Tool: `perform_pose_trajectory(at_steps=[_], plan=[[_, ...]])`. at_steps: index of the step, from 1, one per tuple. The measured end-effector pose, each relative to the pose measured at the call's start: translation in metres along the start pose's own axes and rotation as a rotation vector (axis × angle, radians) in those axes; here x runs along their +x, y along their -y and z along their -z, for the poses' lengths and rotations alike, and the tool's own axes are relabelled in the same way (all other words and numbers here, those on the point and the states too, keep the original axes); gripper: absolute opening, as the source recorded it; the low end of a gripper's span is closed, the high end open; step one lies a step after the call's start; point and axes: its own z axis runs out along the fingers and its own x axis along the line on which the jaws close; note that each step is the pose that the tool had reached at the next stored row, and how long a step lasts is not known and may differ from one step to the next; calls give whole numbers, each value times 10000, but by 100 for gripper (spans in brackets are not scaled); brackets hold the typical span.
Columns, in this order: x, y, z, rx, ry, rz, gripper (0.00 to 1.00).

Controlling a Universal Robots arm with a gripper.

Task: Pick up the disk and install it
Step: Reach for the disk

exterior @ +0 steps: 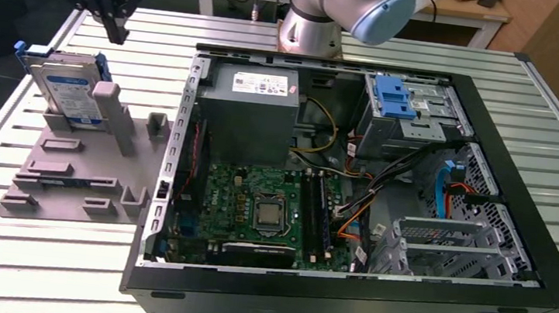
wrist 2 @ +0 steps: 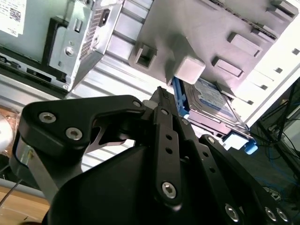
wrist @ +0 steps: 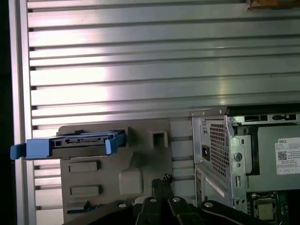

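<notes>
Approach step: the gripper (exterior: 118,33) hovers above the disk (exterior: 66,91), fingers pinched close together and holding nothing. The disk stands on edge in the grey holder (exterior: 69,181) beside the open computer case (exterior: 346,311), not yet grasped. Pickup, I judge, calls for spread fingers — enough to straddle its blue bracket.

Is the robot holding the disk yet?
No, the disk stands in the grey holder, and the gripper hangs above it, not touching it.
</notes>
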Motion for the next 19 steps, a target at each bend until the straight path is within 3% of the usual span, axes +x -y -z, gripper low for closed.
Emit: perform_pose_trajectory(at_steps=[7,19], plan=[[255,-32,-19,0,-1,-4,11],[552,-143,-103,9,-81,-26,11]])
